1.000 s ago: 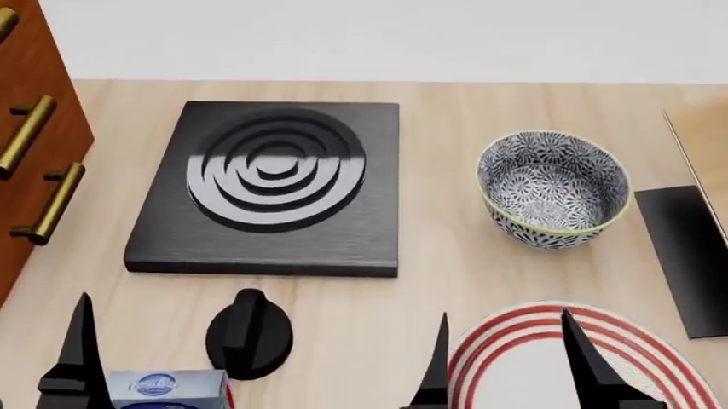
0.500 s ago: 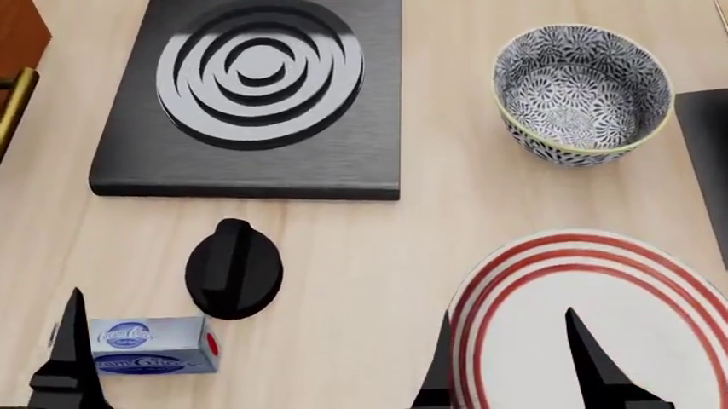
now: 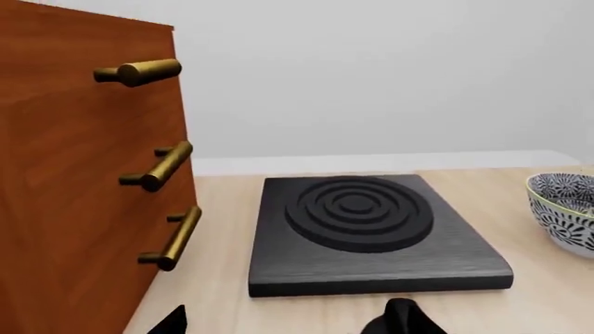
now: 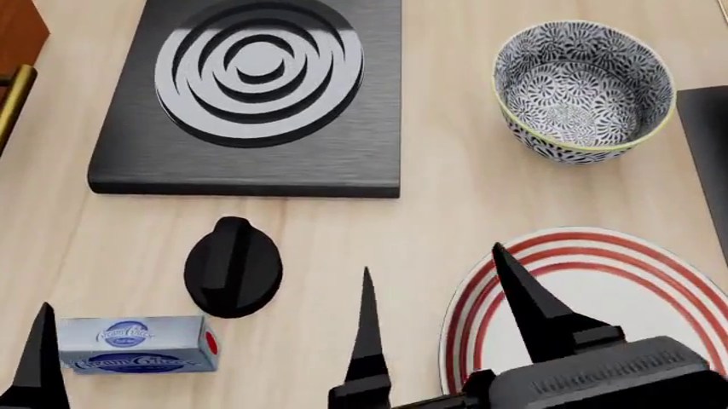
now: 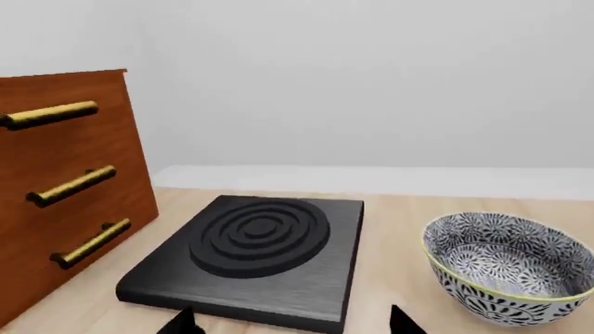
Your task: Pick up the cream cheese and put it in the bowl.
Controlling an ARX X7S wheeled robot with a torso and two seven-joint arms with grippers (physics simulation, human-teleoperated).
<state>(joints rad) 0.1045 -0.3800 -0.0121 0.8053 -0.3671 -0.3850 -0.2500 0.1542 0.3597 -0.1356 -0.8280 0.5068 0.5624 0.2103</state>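
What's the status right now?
Both hands open, empty: right hand by the plate, left hand low. Cream cheese on table, untouched. Bowl empty. Knob beside the box.

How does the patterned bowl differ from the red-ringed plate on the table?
The bowl is deep with tall walls; the plate is flat and shallow. The bowl carries a dense black-and-white floral pattern with a yellow-green rim; the plate is plain white with red rings. The plate looks wider than the bowl. The bowl stands fully in view, while the right gripper partly covers the plate in the head view. Both are round, empty and upright on the wooden table.
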